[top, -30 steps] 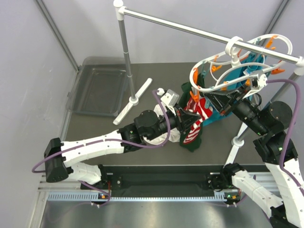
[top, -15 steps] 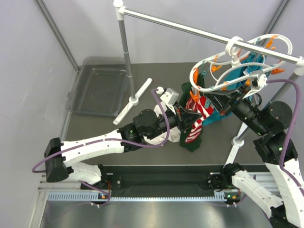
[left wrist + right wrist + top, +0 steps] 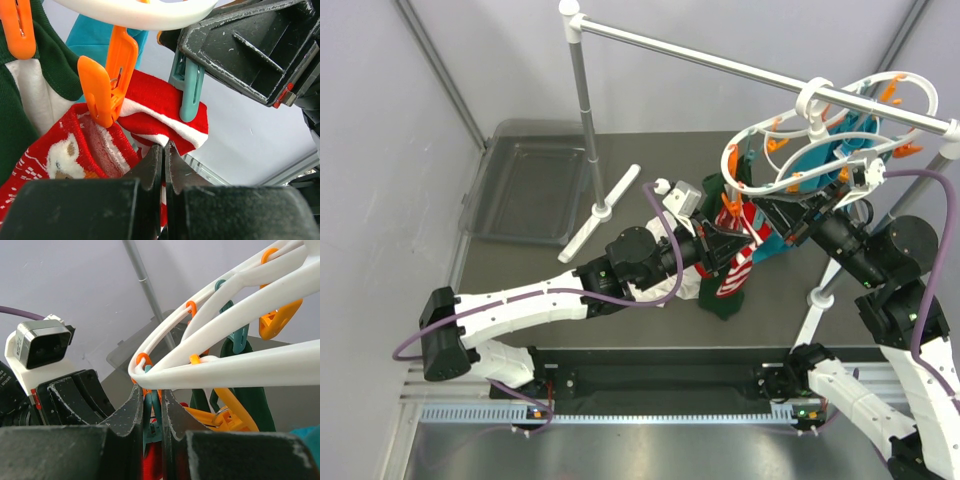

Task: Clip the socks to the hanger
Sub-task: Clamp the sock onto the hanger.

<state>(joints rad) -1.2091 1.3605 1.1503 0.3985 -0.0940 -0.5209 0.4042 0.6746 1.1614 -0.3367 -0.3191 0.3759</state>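
Observation:
The white oval hanger [image 3: 820, 130] hangs from the rail at the right, with orange clips. In the left wrist view, an orange clip [image 3: 107, 85] grips the patterned red sock [image 3: 65, 150] under the hanger ring [image 3: 135, 12]. My left gripper [image 3: 163, 146] is shut on the red-and-white striped sock [image 3: 170, 112] and holds its edge up into a teal clip [image 3: 187, 95]. My right gripper [image 3: 153, 392] is shut on that teal clip [image 3: 154, 415], squeezing it just below the hanger ring [image 3: 225, 365]. In the top view both grippers, left [image 3: 725, 240] and right [image 3: 760, 212], meet at the socks [image 3: 738, 255].
A dark green cloth [image 3: 725, 300] and a teal cloth [image 3: 820, 165] also hang from the hanger. The long white rail [image 3: 720, 62] stands on posts [image 3: 582, 110]. A clear tray [image 3: 525, 190] sits at back left. A white cloth [image 3: 670, 290] lies under my left arm.
My left gripper has moved slightly up and right with the striped sock, closer to the teal clip. The right gripper has barely moved.

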